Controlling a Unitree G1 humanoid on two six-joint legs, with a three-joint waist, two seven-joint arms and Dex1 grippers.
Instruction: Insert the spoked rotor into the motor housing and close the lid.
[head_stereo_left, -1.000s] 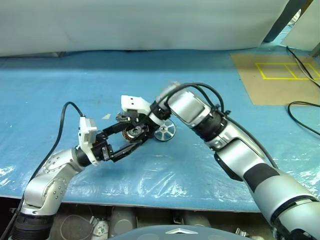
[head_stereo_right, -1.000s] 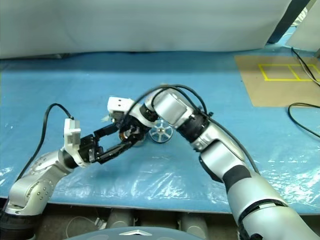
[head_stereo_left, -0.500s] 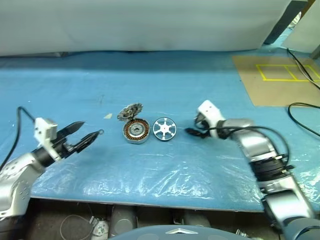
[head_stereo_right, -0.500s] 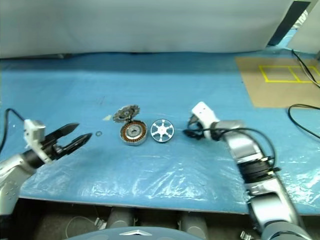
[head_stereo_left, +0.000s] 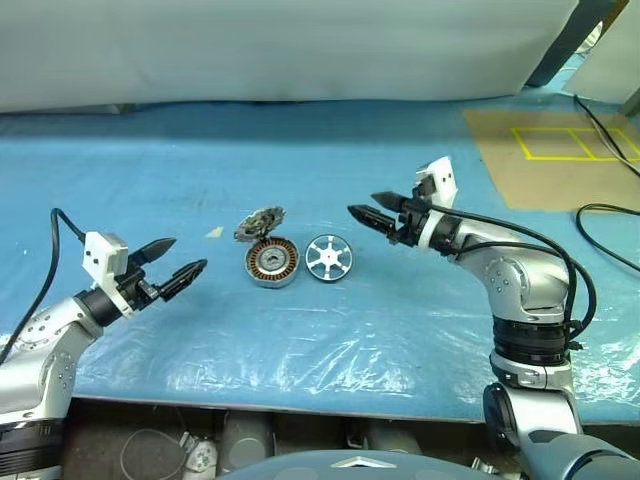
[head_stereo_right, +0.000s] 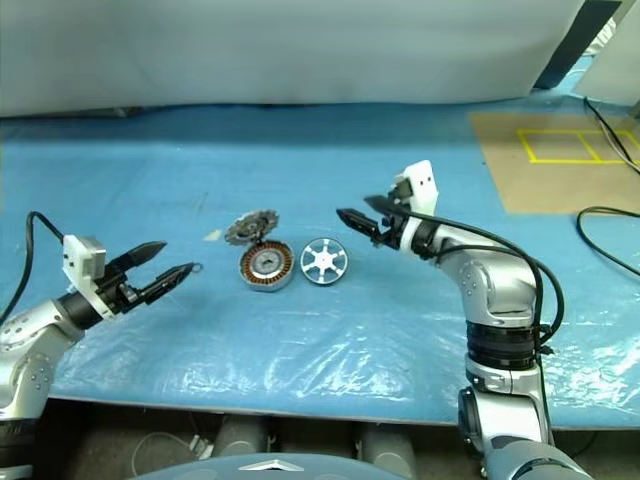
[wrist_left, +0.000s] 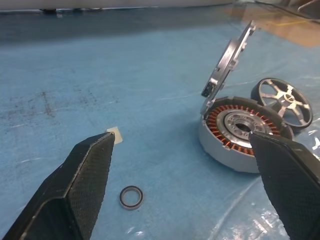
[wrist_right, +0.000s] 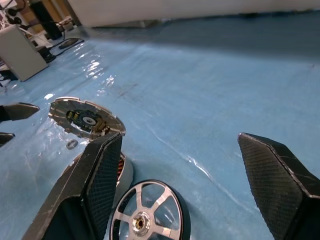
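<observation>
Both grippers, left gripper (head_stereo_left: 180, 258) and right gripper (head_stereo_left: 368, 206), hover with fingers spread; the right should descend squarely over the spoked rotor (head_stereo_left: 329, 257) lying just beside the motor housing (head_stereo_left: 272, 263), whose lid (head_stereo_left: 259, 223) stands tilted open.

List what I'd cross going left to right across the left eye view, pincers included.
Left pincer → lid, standing tilted open at the housing's far edge → motor housing → spoked rotor, lying flat beside the housing → right pincer.
</observation>
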